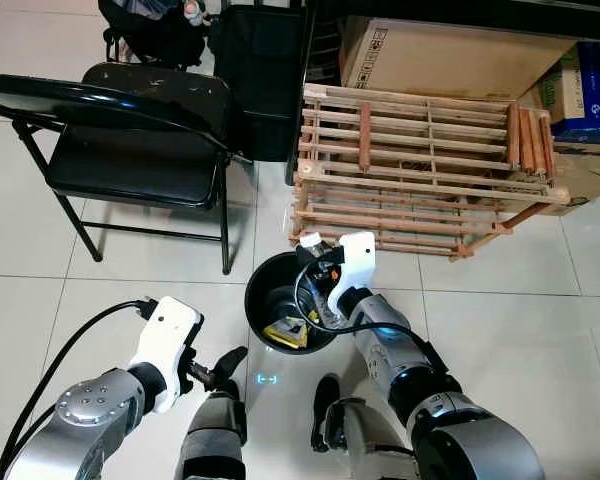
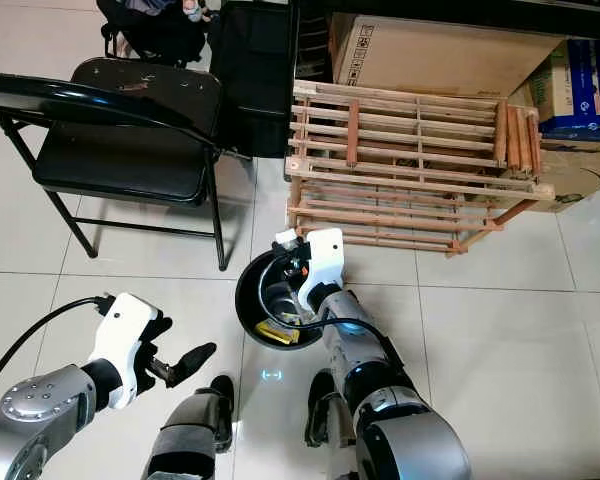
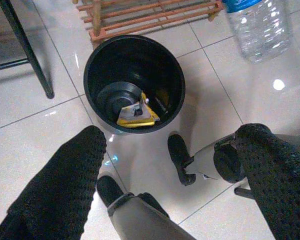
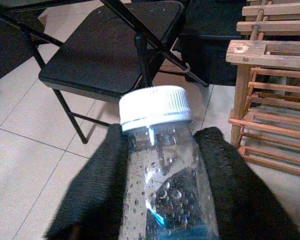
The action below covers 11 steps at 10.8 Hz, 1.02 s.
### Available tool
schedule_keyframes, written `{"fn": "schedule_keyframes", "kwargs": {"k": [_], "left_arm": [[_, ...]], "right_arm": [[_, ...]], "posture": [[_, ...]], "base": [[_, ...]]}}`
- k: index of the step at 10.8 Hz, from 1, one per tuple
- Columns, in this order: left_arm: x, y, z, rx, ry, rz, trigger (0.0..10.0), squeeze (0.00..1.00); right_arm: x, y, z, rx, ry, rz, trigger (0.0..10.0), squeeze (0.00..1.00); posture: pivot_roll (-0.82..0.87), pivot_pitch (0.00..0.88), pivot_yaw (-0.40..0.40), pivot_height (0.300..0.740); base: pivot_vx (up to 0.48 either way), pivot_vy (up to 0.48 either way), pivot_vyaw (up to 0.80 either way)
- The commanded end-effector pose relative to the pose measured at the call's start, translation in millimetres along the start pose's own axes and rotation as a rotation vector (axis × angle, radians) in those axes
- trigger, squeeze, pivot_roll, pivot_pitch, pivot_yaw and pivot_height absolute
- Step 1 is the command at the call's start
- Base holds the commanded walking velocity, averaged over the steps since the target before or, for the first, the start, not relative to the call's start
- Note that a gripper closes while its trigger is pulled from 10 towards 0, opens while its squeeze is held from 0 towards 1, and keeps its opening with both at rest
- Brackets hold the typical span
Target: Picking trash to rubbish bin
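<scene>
At the centre of the frame the right end effector point(image 4: 160, 200) grips a clear plastic bottle with a white cap point(image 4: 155, 107) over the round black rubbish bin point(image 1: 263, 290), so it should open only once centred above the rim, while the left end effector point(image 1: 220, 368), spread wide, waits lower left.

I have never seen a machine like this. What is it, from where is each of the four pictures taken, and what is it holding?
This is a humanoid robot with two silver arms, each ending in a hand of two black fingers. The two wide pictures come from cameras in its head, looking down at a tiled floor. The other two come from cameras on its wrists. The right hand grips a clear plastic bottle with a white cap above a round black rubbish bin, which already contains a yellow wrapper. The left hand is open, holds nothing, and hovers beside the bin. Nearby stand a black folding chair and a wooden slatted crate.
</scene>
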State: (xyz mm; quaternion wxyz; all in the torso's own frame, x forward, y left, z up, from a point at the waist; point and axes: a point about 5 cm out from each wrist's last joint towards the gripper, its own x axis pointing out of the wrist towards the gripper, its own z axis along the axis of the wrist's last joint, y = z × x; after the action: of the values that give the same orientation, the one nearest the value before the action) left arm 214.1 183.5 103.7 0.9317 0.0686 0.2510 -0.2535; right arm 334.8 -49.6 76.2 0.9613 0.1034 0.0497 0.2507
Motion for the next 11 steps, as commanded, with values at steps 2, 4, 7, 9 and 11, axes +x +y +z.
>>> {"fn": "schedule_keyframes", "kwargs": {"k": [2,4,7,9,11], "left_arm": [[-1.0,-7.3,-6,-0.005,0.023,-0.022,10.0,0.0],[-0.1,-6.6,-9,-0.006,0.028,-0.024,10.0,0.0],[2.3,-5.2,-10,-0.004,0.031,-0.021,10.0,0.0],[3.5,-5.5,-9,0.001,0.028,-0.024,10.0,0.0],[12.3,-6.3,-5,0.01,0.0,-0.028,10.0,0.0]], "right_arm": [[9.4,35.5,-5,0.098,0.003,0.082,10.0,1.0],[8.2,35.9,-7,0.102,0.006,0.086,10.0,1.0],[6.9,35.4,-9,0.107,0.009,0.088,10.0,1.0],[6.3,33.0,-9,0.104,0.004,0.084,10.0,1.0],[2.3,20.4,-4,0.037,-0.028,0.067,10.0,1.0]], "posture": [[0.51,0.396,-0.086,0.74],[0.51,0.398,-0.088,0.74],[0.51,0.394,-0.083,0.74],[0.51,0.39,-0.083,0.74],[0.48,0.361,-0.086,0.74]], "base": [[0.0,0.0,0.0],[0.0,0.0,0.0],[0.0,0.0,0.0],[0.0,0.0,0.0],[0.0,0.0,0.0]]}}
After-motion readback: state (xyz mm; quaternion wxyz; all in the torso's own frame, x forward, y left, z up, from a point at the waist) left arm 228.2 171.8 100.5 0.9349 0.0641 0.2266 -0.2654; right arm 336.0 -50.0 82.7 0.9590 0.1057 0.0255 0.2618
